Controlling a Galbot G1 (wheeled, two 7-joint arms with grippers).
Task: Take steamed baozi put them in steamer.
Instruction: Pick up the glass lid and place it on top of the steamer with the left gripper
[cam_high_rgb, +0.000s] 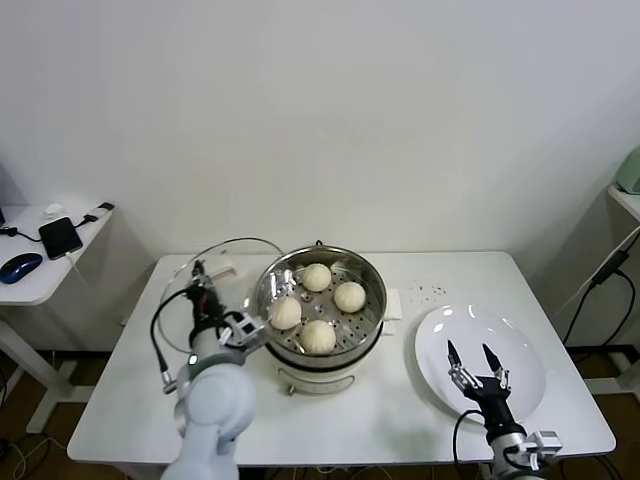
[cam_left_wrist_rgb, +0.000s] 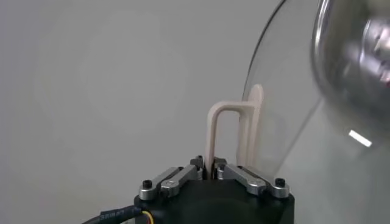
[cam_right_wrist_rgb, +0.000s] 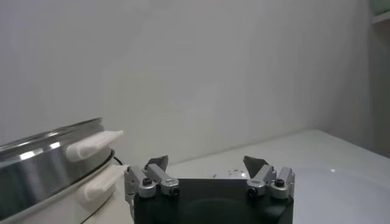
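Several cream-white baozi (cam_high_rgb: 317, 277) lie on the perforated tray inside the round steel steamer (cam_high_rgb: 372, 280) at the table's middle. My left gripper (cam_high_rgb: 200, 274) is just left of the steamer, shut on the beige handle (cam_left_wrist_rgb: 222, 131) of the round glass lid (cam_high_rgb: 235, 260). It holds the lid tilted beside the steamer's left rim. In the left wrist view the gripper (cam_left_wrist_rgb: 211, 165) pinches the handle's foot, with the glass lid (cam_left_wrist_rgb: 317, 152) beside it. My right gripper (cam_high_rgb: 470, 352) is open and empty above the empty white plate (cam_high_rgb: 525, 350). It also shows in the right wrist view (cam_right_wrist_rgb: 207, 163), with the steamer (cam_right_wrist_rgb: 42, 164) beyond it.
The white table (cam_high_rgb: 120, 400) carries the steamer and the plate at front right. A side desk at far left holds a phone (cam_high_rgb: 60, 236) and a blue mouse (cam_high_rgb: 20, 267). A black cable (cam_high_rgb: 160, 340) loops from my left wrist. Another shelf edge (cam_high_rgb: 625, 195) is at far right.
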